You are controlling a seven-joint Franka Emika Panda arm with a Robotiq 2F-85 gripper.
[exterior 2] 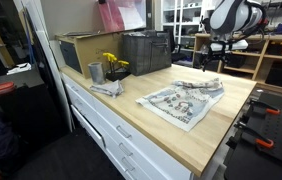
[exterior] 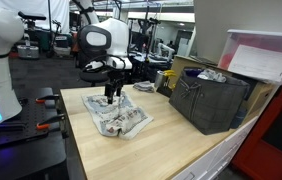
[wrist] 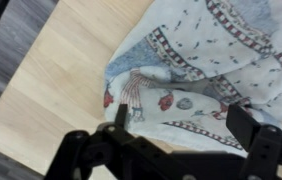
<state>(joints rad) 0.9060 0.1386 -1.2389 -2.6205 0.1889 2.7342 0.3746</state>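
Patterned cloth (exterior: 121, 120) lies rumpled on wooden worktop (exterior: 176, 145). Claw (exterior: 111, 97) well above cloth's folded edge, jaws spread wide, gripping nothing. Dark crate (exterior: 209, 100) stands well apart.

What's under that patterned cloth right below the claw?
The wooden tabletop shows, around the edges of the patterned cloth. The cloth lies rumpled, with one edge folded over itself. Whatever lies beneath its folds is covered. The open claw hangs well above it.

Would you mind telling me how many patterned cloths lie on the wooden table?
1. The patterned cloth lies crumpled on the table under the end effector; the grey bundle beside the metal cup is too small to identify.
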